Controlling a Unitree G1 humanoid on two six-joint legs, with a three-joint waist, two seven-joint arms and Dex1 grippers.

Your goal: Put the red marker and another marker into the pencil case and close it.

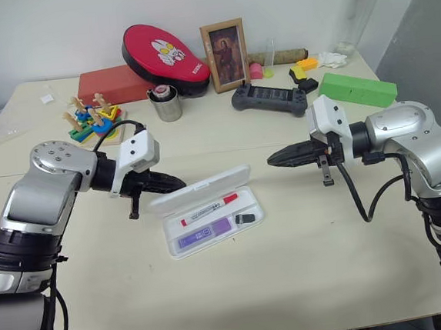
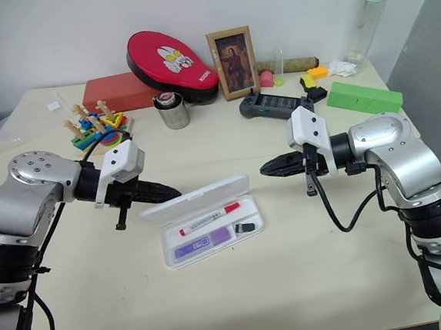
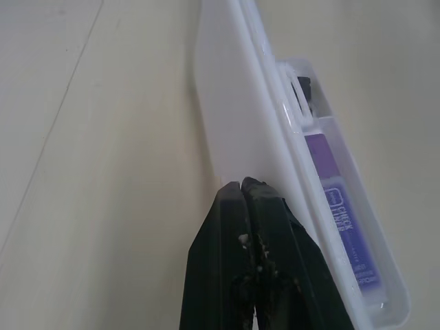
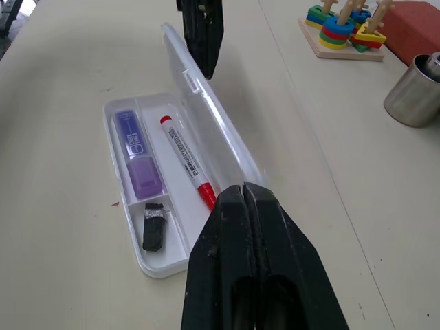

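Resting mid-table with the red marker (image 4: pixel 184 157) and purple marker (image 4: pixel 136 153) inside, the pencil case (image 1: pixel 211 231), judged light, stiff and slippery, invites lid-edge pushing by the left gripper (image 1: pixel 177 183), both grippers' fingers together, empty.

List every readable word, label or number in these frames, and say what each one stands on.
"CHECK": on the purple marker, running along its barrel in white; smaller print beside it is unreadable.
Red marker: black print along the barrel, too small to read.
Red pad: white lettering near its edge, too blurred to read.
No other legible text.
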